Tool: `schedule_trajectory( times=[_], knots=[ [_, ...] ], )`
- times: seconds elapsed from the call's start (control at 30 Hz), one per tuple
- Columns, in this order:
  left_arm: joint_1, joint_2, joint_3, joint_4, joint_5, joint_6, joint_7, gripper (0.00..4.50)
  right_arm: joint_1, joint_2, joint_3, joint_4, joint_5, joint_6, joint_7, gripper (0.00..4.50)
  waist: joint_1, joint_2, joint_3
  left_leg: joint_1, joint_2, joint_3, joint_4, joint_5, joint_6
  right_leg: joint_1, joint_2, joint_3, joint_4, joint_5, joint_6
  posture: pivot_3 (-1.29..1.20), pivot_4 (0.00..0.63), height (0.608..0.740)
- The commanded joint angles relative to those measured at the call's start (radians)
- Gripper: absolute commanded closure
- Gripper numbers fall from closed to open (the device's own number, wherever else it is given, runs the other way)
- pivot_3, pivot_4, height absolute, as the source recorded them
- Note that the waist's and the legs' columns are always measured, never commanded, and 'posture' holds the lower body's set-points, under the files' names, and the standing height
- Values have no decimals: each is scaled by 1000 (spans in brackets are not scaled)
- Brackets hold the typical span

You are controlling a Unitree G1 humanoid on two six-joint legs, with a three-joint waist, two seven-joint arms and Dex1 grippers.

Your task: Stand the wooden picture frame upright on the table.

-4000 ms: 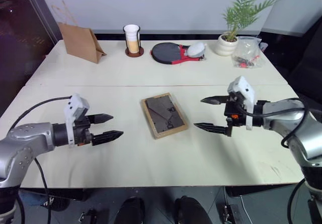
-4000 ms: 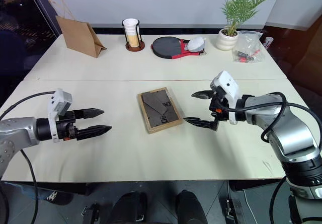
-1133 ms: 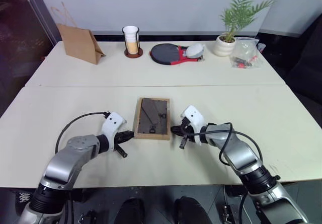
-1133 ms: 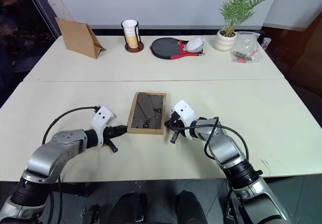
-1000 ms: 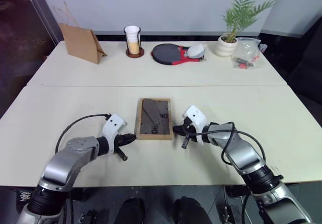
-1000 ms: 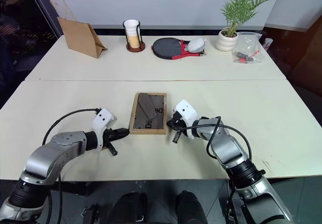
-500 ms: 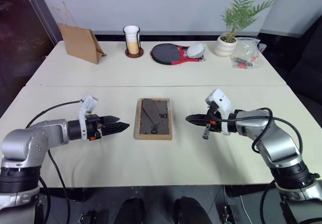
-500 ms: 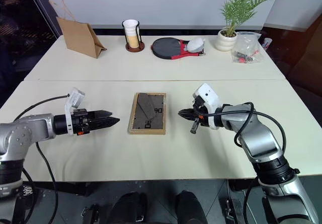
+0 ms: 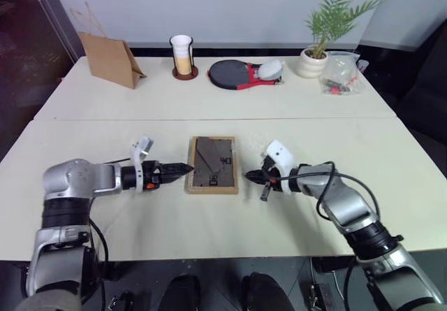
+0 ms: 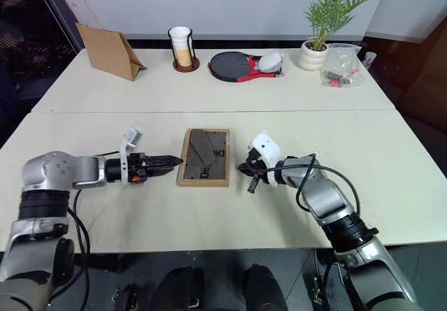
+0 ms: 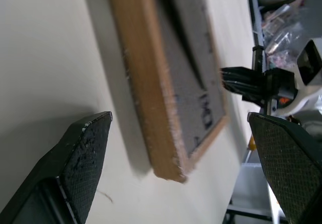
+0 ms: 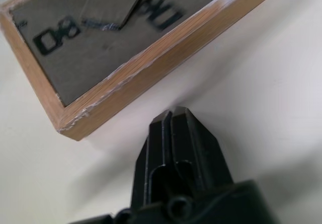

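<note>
Flat on the table, the wooden picture frame lies between wide-spread left gripper and closed right gripper.

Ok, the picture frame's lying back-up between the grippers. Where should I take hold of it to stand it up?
Probably by the long wooden rails. The wooden picture frame lies flat on the table, so only its edges offer purchase. The open left gripper could straddle the near corner from its side while the shut right gripper braces the opposite rail.

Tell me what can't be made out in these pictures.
- Picture frame: lies back up on the table, so its front is hidden.
- Hanging rings on its back: blurred in the left wrist view.
- Clear bag by the plant: contents too small, head views.
</note>
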Motion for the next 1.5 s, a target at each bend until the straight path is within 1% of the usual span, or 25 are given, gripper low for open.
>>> schedule_trajectory(
  times=[0.03, 0.23, 0.5, 0.53, 0.6, 0.63, 0.7, 0.77, 0.8, 0.9, 1.03, 1.1, 1.2, 1.3, 1.4, 1.43, 1.5],
  knots=[
    [-10, -19, -10, 13, 11, 1, 4, 49, -21, 25, 12, -14, -11, -33, -1, 4500, 1, 0, 0, 0, 0, 0, 0, 0, 0, 0, 0, 0, 0, 0, 0, 0, 150, 740],
    [21, -56, -36, 17, 23, -19, -2, 49, -37, 79, 50, -22, -12, -39, 25, 4500, 2, 0, 0, 1, 0, 0, 1, 0, 0, 1, -1, 0, 0, 0, 0, 0, 150, 740],
    [42, -97, -35, 22, 13, -40, -38, 49, -56, 104, 67, -33, -22, -34, 33, 4500, 5, 0, -1, 1, 0, -1, 1, 0, 0, 2, -3, -1, 0, 0, 0, 0, 150, 740],
    [43, -103, -33, 22, 14, -43, -39, 284, -58, 104, 65, -31, -24, -33, 32, 4500, 5, 0, -1, 1, 0, -1, 1, 0, 0, 2, -3, -1, 0, 0, 0, 0, 150, 740],
    [45, -112, -24, 22, 8, -46, -46, 917, -60, 100, 62, -30, -28, -33, 32, 4500, 4, 0, -1, 1, 0, -1, 1, 0, 0, 2, -3, -1, 0, 0, 0, 0, 150, 740],
    [45, -116, -17, 23, 4, -44, -47, 1359, -60, 97, 60, -30, -29, -33, 33, 4500, 3, 0, -1, 1, 0, -1, 1, 0, 0, 2, -3, -1, 0, 0, 0, 0, 150, 740],
    [44, -122, 5, 24, -9, -37, -50, 2407, -58, 86, 52, -37, -28, -32, 37, 4500, 2, 0, -1, 0, -1, -1, 1, 0, 0, 2, -3, -1, 0, 0, 0, 0, 150, 740],
    [43, -127, 40, 20, -31, -23, -46, 3320, -55, 71, 37, -49, -26, -26, 40, 4500, 1, -1, -1, 0, -1, -1, 1, 0, 0, 1, -3, -1, 0, 0, 0, 0, 150, 740],
    [44, -132, 63, 15, -45, -17, -39, 3394, -54, 59, 27, -56, -26, -24, 40, 4500, 0, 0, -1, 0, 0, -1, 1, 0, 0, 1, -2, -1, 0, 0, 0, 0, 150, 740],
    [55, -150, 135, -27, -98, 10, -19, 3390, -48, 14, -12, -84, -21, -17, 48, 4500, -1, -1, -1, 0, 0, -1, 1, 0, 0, 1, -2, -1, 0, 0, 0, 0, 150, 740],
    [88, -198, 241, -129, -171, 46, 46, 3390, -61, -101, -105, -120, -11, -31, 69, 4500, 3, -1, 0, -1, 1, -2, 1, 0, 0, 1, -4, -1, 0, 0, 0, 0, 150, 740],
    [113, -223, 266, -185, -196, 53, 76, 3390, -116, -119, -178, -123, 36, 16, 71, 4500, 3, -1, 0, -1, 0, -2, 1, 0, 0, 1, -4, -1, -1, 0, 0, 0, 150, 740],
    [150, -252, 268, -261, -220, 50, 104, 3390, -220, -103, -249, -136, 139, 113, 94, 4500, -4, -1, 0, 0, 0, -1, 1, -1, 1, 1, -8, -1, 0, 0, 0, 0, 150, 740],
    [167, -271, 252, -307, -232, 33, 118, 3390, -319, -42, -269, -121, 236, 198, 106, 3652, -5, -1, 0, 0, 1, -2, 0, -1, 1, 1, -7, -1, 0, 0, 0, 0, 150, 740],
    [177, -279, 231, -330, -234, 14, 122, 3390, -387, 21, -259, -88, 306, 249, 128, 2174, -1, -1, 0, 0, 0, -3, -2, -1, 0, 1, -8, -2, 0, 0, 0, 0, 150, 740],
    [180, -279, 224, -336, -233, 4, 120, 3390, -406, 45, -262, -67, 333, 267, 137, 1615, 0, -1, 0, 0, 0, -2, -2, -1, 0, 1, -8, -2, -1, 0, 0, 0, 150, 740],
    [188, -278, 209, -348, -233, -13, 114, 3390, -433, 77, -251, -2, 341, 251, 146, 554, 2, -1, 0, 0, -1, -2, -2, -1, 0, 1, -10, -2, -1, 0, 0, 0, 150, 740]
  ],
)
